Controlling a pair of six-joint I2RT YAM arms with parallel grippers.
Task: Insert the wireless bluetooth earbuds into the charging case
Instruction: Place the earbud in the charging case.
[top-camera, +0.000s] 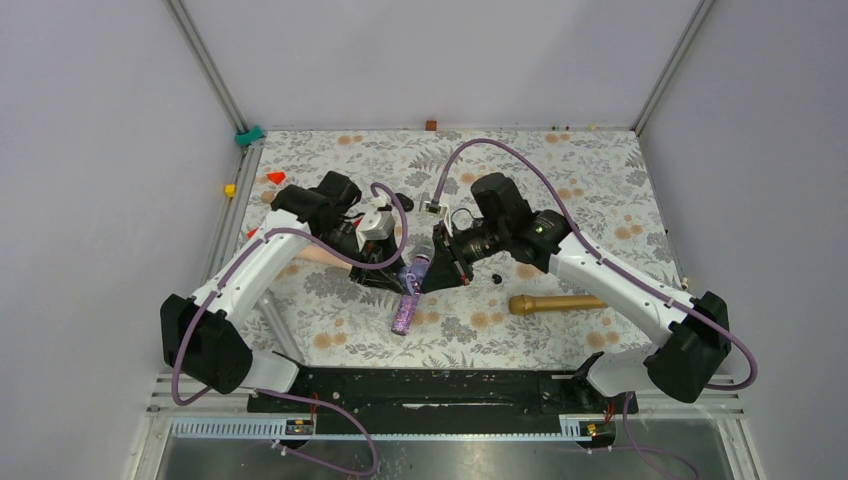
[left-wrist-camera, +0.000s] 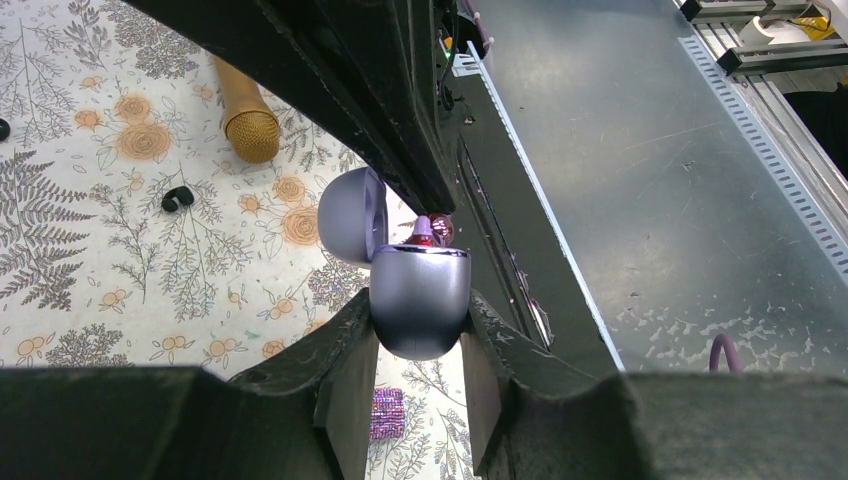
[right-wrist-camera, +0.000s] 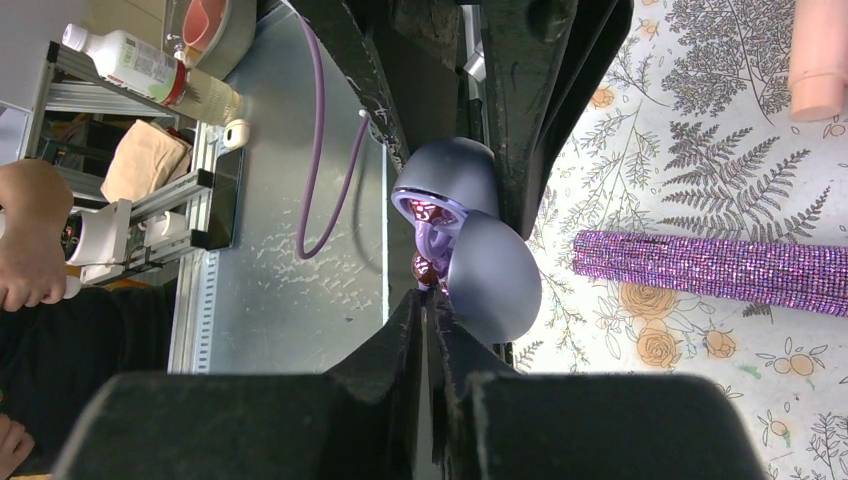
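Observation:
My left gripper (left-wrist-camera: 420, 322) is shut on the charging case (left-wrist-camera: 420, 300), a lavender-grey rounded shell, pinching its lower body with the lid (left-wrist-camera: 352, 215) hinged open. In the right wrist view the case (right-wrist-camera: 452, 170) and its lid (right-wrist-camera: 495, 275) hang just past my right gripper (right-wrist-camera: 428, 296). That gripper is shut on a tiny glossy dark-red earbud (right-wrist-camera: 428, 268) at the case's mouth. A second glossy bud (right-wrist-camera: 432, 211) sits inside the open case. From above, both grippers meet over the mat's middle, left gripper (top-camera: 395, 272) facing right gripper (top-camera: 442, 268).
A purple glitter microphone (top-camera: 407, 306) lies under the grippers and a gold microphone (top-camera: 558, 302) to the right. A pink handle (right-wrist-camera: 820, 60) lies beyond. Small black pieces (left-wrist-camera: 178, 198) rest on the floral mat (top-camera: 560, 190). The black base rail (top-camera: 430, 390) runs along the near edge.

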